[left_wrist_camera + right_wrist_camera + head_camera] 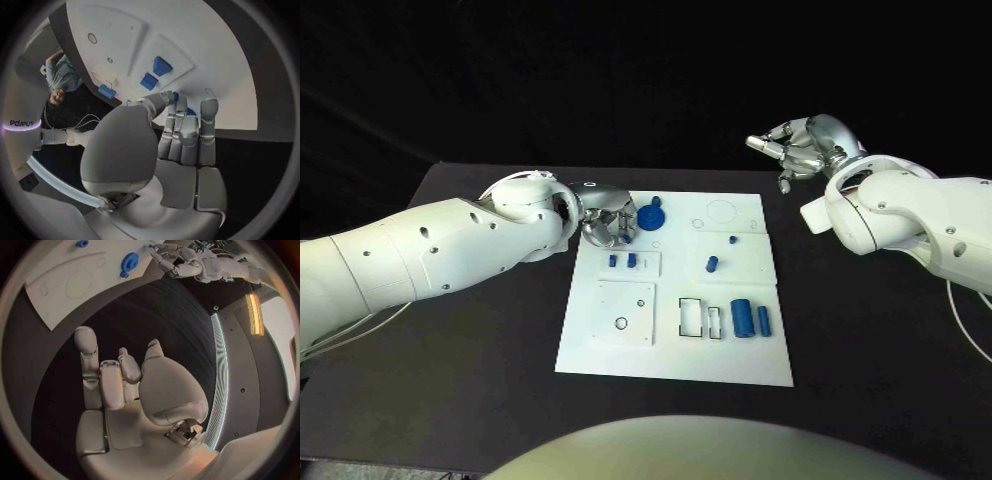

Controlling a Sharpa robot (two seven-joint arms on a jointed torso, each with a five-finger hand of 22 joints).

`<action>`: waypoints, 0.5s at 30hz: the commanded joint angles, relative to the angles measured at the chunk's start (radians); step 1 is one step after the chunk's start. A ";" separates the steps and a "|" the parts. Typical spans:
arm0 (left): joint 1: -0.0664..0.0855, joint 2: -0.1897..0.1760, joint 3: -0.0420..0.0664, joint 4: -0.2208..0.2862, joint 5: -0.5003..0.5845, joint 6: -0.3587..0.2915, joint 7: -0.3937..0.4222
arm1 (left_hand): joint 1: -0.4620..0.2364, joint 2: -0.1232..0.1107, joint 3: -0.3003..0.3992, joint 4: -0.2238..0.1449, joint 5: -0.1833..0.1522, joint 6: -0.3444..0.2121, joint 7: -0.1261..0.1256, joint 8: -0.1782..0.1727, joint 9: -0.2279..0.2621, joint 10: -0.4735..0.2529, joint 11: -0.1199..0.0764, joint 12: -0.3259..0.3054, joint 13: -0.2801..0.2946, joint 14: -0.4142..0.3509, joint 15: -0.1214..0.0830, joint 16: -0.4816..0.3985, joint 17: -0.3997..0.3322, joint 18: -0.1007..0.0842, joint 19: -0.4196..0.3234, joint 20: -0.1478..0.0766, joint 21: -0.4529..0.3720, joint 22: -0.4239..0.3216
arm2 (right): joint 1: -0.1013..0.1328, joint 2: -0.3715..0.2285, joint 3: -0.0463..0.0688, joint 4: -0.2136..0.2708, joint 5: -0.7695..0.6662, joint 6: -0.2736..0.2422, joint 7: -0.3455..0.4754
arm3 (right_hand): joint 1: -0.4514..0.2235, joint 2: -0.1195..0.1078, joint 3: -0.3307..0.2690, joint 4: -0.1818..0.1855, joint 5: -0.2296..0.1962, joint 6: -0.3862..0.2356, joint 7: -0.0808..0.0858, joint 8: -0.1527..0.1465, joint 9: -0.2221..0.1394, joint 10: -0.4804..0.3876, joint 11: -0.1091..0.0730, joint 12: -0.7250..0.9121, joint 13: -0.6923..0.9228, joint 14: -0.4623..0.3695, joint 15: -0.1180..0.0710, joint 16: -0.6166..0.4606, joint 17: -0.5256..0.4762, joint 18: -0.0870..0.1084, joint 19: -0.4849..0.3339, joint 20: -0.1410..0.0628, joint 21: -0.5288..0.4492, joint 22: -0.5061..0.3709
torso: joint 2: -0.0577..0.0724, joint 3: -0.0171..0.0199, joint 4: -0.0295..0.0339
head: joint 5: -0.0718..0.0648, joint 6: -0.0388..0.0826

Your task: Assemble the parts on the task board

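Note:
The white task board lies mid-table. A round blue gear part sits at its far left corner and also appears in the right wrist view. My left hand hovers over that corner just beside the gear, fingers pointing down at the board and a small blue piece held between them. In the left wrist view its fingers lie side by side, with a bit of blue showing behind the tips. Two small blue blocks lie just nearer than the hand. My right hand is raised beyond the board's far right corner, empty, fingers loosely bent.
A blue peg and a tiny blue piece lie mid-board. Two blue cylinders lie by a rectangular slot. A square plate with holes is at the near left. Black table surrounds the board.

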 commanded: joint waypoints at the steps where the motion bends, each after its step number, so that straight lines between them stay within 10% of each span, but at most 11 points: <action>1: -0.002 0.000 -0.002 0.002 -0.001 0.015 0.007 | -0.014 -0.001 -0.005 -0.004 -0.006 -0.011 0.001 -0.009 -0.003 -0.013 0.004 -0.003 0.002 0.003 0.001 0.003 -0.001 -0.008 -0.010 0.001 -0.009 -0.006 | -0.001 0.001 0.000 -0.002 -0.007 0.005 0.005 | 0.000 0.012 -0.006 0.000 -0.001 -0.006 -0.003 0.004 -0.001 -0.001 -0.003 0.001 -0.001 0.023 -0.007 -0.002 -0.001 0.018 0.006 0.003 -0.002 -0.001 | 0.000 0.0003 -0.0006 | 0.000 -0.001; 15: -0.002 -0.002 -0.002 -0.001 0.004 0.015 -0.004 | -0.030 -0.011 0.003 0.000 -0.006 -0.056 0.013 -0.050 -0.011 -0.061 0.022 -0.040 0.009 -0.041 0.017 -0.014 -0.052 0.005 -0.062 0.008 -0.055 -0.068 | -0.001 0.000 0.000 -0.005 -0.007 0.003 0.005 | 0.000 0.012 -0.007 0.000 -0.001 -0.006 -0.003 0.004 -0.002 -0.002 -0.003 0.000 -0.002 0.023 -0.007 -0.003 -0.002 0.018 0.006 0.003 -0.004 -0.002 | 0.001 0.0007 -0.0004 | -0.001 -0.001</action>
